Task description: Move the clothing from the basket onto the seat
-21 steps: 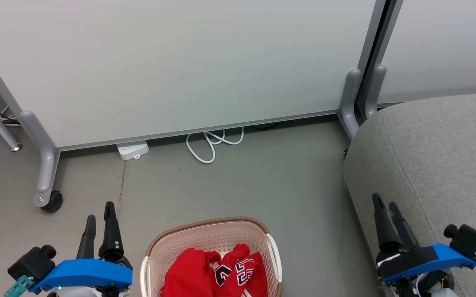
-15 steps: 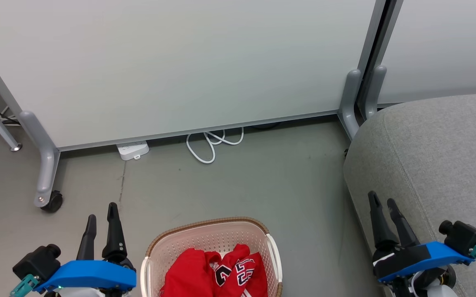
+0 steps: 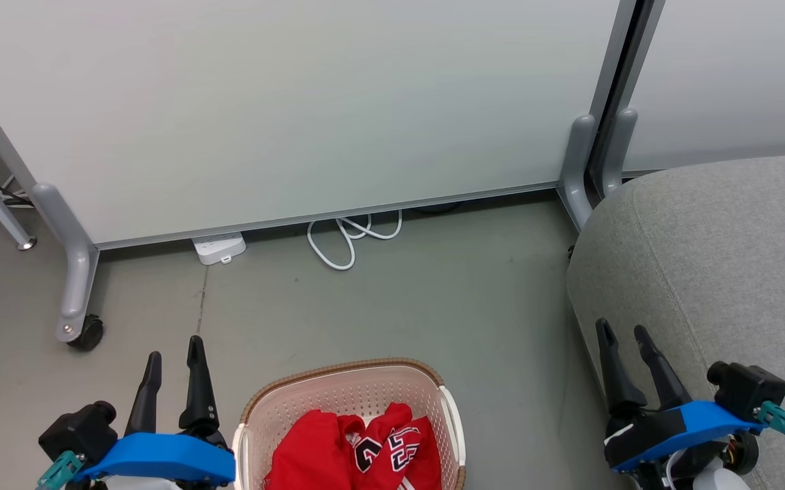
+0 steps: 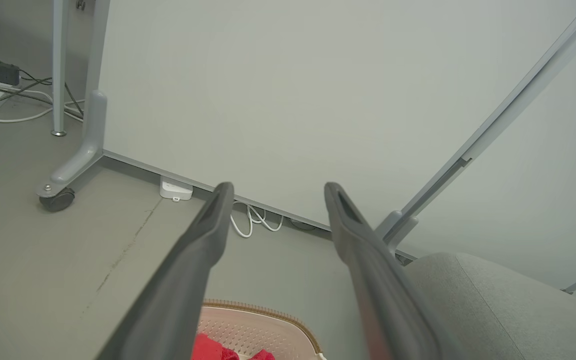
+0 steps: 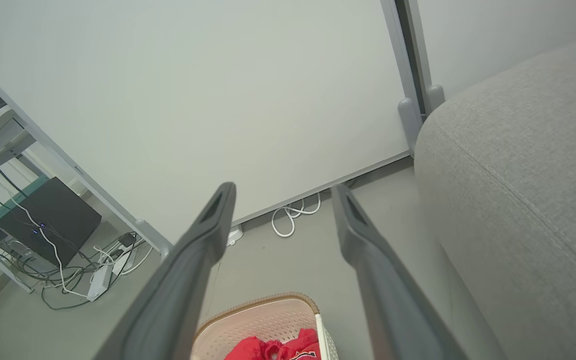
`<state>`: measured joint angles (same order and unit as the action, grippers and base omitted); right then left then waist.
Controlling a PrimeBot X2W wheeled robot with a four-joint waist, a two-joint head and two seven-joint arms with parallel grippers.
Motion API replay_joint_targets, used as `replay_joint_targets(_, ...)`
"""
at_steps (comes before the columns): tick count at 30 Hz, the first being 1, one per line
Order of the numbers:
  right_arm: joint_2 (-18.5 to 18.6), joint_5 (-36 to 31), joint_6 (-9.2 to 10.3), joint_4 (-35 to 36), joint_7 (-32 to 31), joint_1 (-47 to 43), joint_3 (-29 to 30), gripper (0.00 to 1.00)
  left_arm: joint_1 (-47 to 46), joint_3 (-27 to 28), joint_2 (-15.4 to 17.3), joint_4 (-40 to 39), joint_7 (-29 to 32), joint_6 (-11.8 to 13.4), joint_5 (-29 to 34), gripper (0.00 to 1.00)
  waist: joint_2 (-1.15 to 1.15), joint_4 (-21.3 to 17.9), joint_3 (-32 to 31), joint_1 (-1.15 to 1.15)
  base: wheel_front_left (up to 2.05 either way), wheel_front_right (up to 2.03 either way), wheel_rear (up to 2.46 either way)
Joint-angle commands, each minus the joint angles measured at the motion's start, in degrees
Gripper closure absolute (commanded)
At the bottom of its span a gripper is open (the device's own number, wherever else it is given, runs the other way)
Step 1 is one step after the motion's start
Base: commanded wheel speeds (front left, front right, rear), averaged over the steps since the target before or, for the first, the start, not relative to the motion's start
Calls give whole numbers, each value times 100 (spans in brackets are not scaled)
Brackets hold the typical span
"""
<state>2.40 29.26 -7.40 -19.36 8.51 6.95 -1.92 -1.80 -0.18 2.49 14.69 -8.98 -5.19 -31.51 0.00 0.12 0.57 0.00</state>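
I see red clothing (image 3: pixel 338 452) w/ black-white numbers crumpled inside the cream basket (image 3: pixel 338 391), brown rim, upright. Grey seat (image 3: pixel 726 258) w/ stitched seam: right of basket, apart.

White power strip (image 3: pixel 218 247) and coiled cable (image 3: pixel 350 238) lie by the partition (image 3: pixel 297 102) — grey floor (image 3: pixel 433 286).

One basket (image 3: pixel 338 368), one seat (image 3: pixel 726 258), several power strips (image 3: pixel 218 246), several cables. Two grippers: left gripper (image 3: pixel 174 347), right gripper (image 3: pixel 620 327). The clothing (image 3: pixel 310 449) pieces are uncountable.
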Motion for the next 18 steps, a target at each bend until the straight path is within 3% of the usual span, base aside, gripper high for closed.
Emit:
replay_joint_targets(1, 47, -181, -9, 22, 51, 139, -16, 0, -28, -7, 42, -27, -53, -26, 154, 0, 0, 1, -2, 0, 0, 0, 0)
replay_joint_targets(18, 56, -1163, -12, -35, 190, 144, -82, 0, 31, -63, 45, 93, -294, -35, 910, 0, 0, -7, -43, 0, 0, 0, 0)
